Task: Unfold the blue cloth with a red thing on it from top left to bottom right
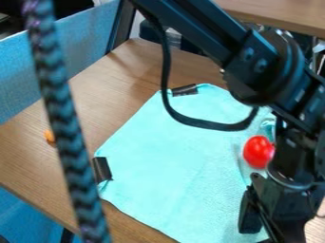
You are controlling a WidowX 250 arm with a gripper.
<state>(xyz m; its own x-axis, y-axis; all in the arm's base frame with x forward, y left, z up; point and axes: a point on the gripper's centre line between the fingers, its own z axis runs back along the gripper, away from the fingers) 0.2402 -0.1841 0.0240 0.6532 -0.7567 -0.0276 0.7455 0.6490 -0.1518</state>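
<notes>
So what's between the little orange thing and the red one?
Bare table, then blue cloth up to the red thing, in the camera view; a braided cord passes in front.

Table (136,61): brown, wood-grain top, its edge running diagonally at lower left. Blue fabric panel (89,35): upper left, beside the table. Dark post (121,26): at the panel's end. Second wooden surface (279,14): top right. Blue material (22,216): lower left, beyond the table's edge.
</notes>
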